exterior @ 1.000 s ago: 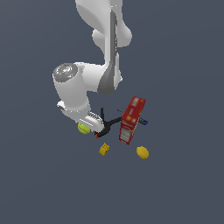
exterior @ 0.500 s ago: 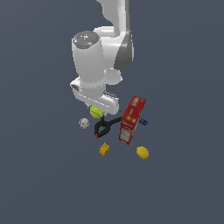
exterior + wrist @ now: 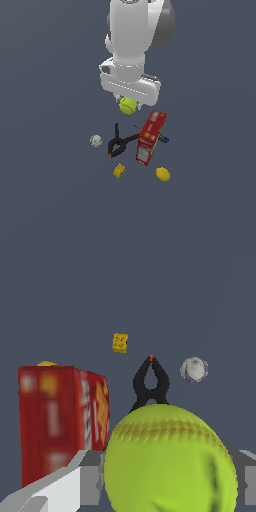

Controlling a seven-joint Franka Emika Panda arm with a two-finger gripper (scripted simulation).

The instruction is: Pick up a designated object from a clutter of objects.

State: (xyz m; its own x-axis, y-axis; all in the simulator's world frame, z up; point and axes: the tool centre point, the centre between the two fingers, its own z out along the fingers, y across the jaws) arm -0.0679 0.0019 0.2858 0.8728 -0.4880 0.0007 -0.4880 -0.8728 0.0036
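Note:
The yellow-green tennis ball (image 3: 128, 105) hangs under my gripper (image 3: 129, 104), held off the floor above the clutter. In the wrist view the ball (image 3: 170, 461) fills the foreground between my grey fingers (image 3: 90, 476), which are shut on it. Below lie the red box (image 3: 151, 136), the black clamp (image 3: 118, 141), the grey-white ball (image 3: 96, 141), the yellow block (image 3: 119, 170), the yellow lemon (image 3: 162, 174) and a small blue item (image 3: 164, 139). The wrist view shows the red box (image 3: 60, 416), clamp (image 3: 150, 383), grey-white ball (image 3: 194, 369) and yellow block (image 3: 120, 342).
The clutter lies on a plain dark grey floor (image 3: 50, 200). The arm's white body (image 3: 132, 40) stands over the far side of the objects.
The arm has swung toward the exterior view's right and risen, carrying the tennis ball from beside the clamp to the upper left of the red box's far end. The other objects have not moved.

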